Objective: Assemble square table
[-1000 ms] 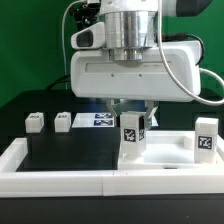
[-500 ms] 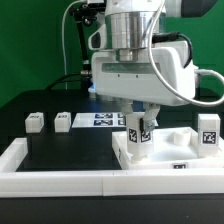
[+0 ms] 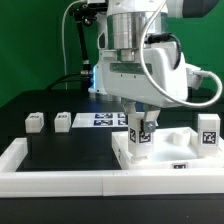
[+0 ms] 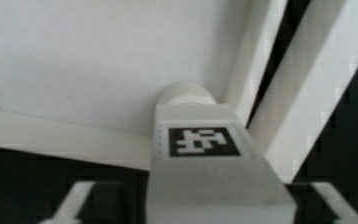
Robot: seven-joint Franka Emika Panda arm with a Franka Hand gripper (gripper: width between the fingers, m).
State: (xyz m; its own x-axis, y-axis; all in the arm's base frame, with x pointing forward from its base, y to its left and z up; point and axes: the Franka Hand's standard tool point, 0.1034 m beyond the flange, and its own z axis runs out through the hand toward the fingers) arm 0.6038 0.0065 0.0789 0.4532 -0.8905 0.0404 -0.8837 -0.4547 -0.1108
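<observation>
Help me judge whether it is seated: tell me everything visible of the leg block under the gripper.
The leg block is a small white, plastic-looking piece with a black-white tag on its camera-facing side. It stands upright on the square slab, near the corner at the exterior view's left, its foot touching the slab. The gripper straddles its top. The fingers are closed on it, clamping its top.

Even bright light, whites glaring; wrist view soft and blurred.

Black table (image 3: 70, 150); slab (image 3: 165, 158), leg blocks (image 3: 35, 121), marker board (image 3: 103, 119)
</observation>
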